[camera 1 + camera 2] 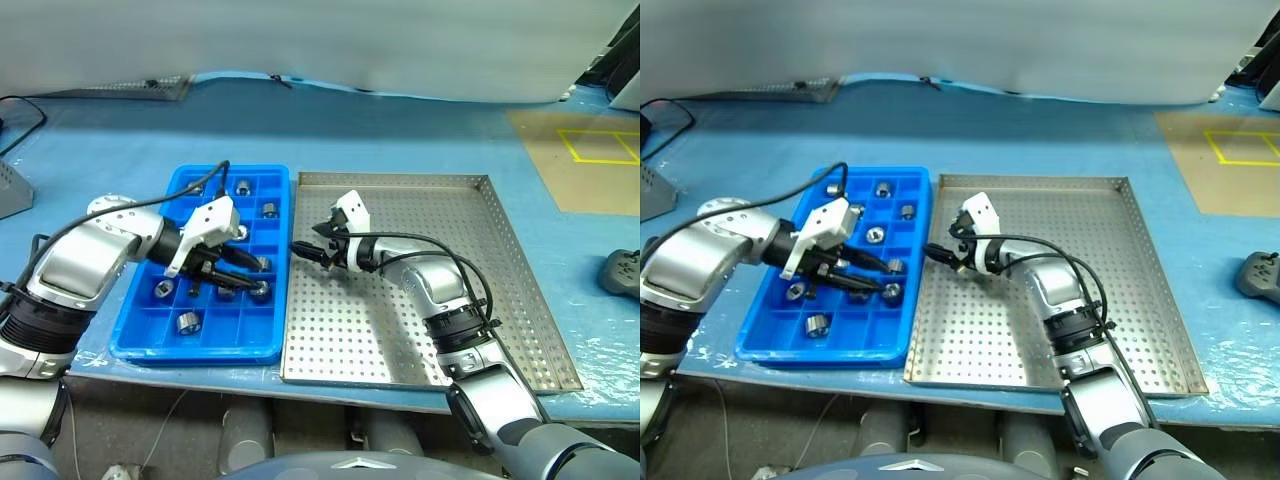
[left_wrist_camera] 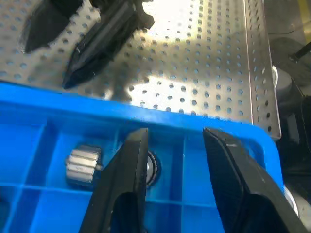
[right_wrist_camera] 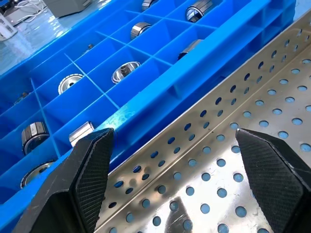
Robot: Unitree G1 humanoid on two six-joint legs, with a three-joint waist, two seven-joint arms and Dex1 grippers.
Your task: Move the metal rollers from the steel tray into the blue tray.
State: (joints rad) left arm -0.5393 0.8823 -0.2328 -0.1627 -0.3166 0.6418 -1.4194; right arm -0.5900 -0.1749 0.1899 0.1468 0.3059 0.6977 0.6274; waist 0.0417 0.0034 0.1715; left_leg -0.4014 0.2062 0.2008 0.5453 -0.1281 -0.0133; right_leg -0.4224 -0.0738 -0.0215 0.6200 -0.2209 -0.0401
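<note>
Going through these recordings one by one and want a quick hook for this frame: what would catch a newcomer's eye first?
The bright blue tray on the robot's left stands out first, with metal rollers scattered singly through its square compartments. Beside it lies the big perforated steel tray, its holed floor bare of rollers. The left end effector hangs over the blue tray's compartments, and the right end effector hovers, fingers wide apart, over the steel tray's edge next to the blue one.

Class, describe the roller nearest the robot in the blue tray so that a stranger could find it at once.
Start at the blue tray, left of the steel tray. Go to its row nearest the robot. The roller lies there alone, on its side with its ribbed wall showing, clear of the left gripper and of the rollers farther back.
</note>
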